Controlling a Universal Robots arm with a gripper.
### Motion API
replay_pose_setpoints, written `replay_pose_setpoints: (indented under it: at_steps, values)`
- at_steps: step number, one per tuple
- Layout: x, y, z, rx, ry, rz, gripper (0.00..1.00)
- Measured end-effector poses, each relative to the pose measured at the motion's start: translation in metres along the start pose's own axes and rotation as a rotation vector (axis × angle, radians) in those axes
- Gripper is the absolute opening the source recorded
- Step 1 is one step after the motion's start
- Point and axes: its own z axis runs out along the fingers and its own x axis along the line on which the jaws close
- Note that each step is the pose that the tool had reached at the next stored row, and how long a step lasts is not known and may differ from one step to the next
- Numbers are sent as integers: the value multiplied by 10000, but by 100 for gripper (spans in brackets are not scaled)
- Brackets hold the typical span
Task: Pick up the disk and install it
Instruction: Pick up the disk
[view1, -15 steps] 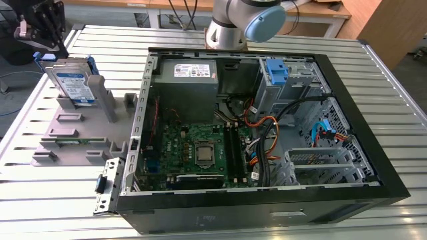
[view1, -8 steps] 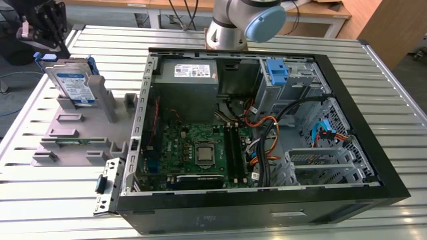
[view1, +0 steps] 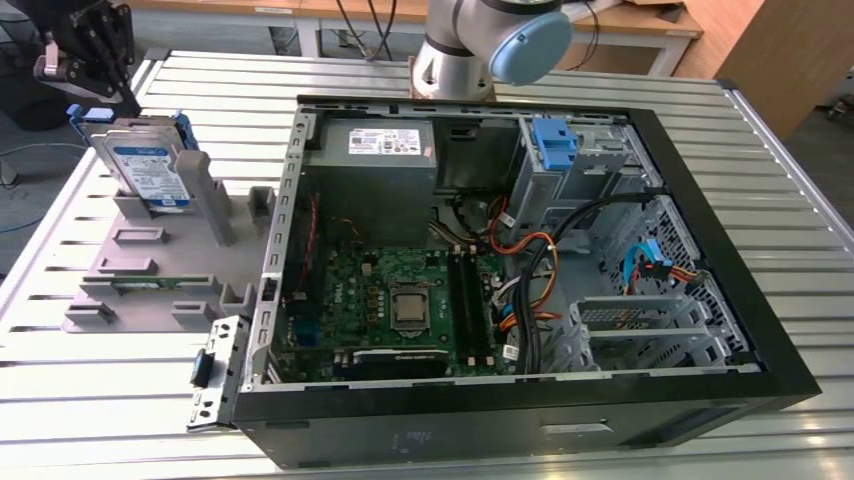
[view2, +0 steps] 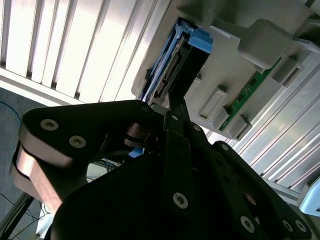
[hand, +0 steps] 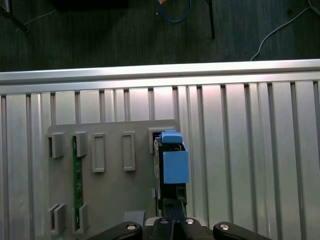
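Case lying open on the table, rack beside it, disk in the rack.

The case lies on its side in the middle of the table, with my arm's base just behind it. Inside, the power supply sits at the far end, the board lies in front of it, and the drive cage stands at the far corner on the exterior view's right. The rack lies just beside the case on the exterior view's left. The disk stands on edge in a slot at the rack's far end, and a memory stick sits in a nearer slot. My jaws hang close by the disk's upper end; I cannot tell whether they touch it.
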Motion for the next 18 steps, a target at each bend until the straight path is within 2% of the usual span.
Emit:
replay_pose_setpoints:
  at_steps: [3,4,5,7,8,10,11,13,14,16,17,18]
  values:
    - [0,0,1,0,0,0,11]
    - [0,0,1,0,0,0,17]
    - [0,0,1,1,-1,0,17]
    - [0,0,2,1,-1,0,29]
    - [0,0,2,0,-1,0,29]
    - [0,0,2,1,-1,0,41]
    - [0,0,2,1,-1,0,41]
    - [0,0,2,1,-3,0,52]
    - [0,0,2,0,-3,0,52]
    - [0,0,2,1,-4,0,64]
    - [0,0,2,1,-4,0,64]
    - [0,0,2,1,-4,0,70]
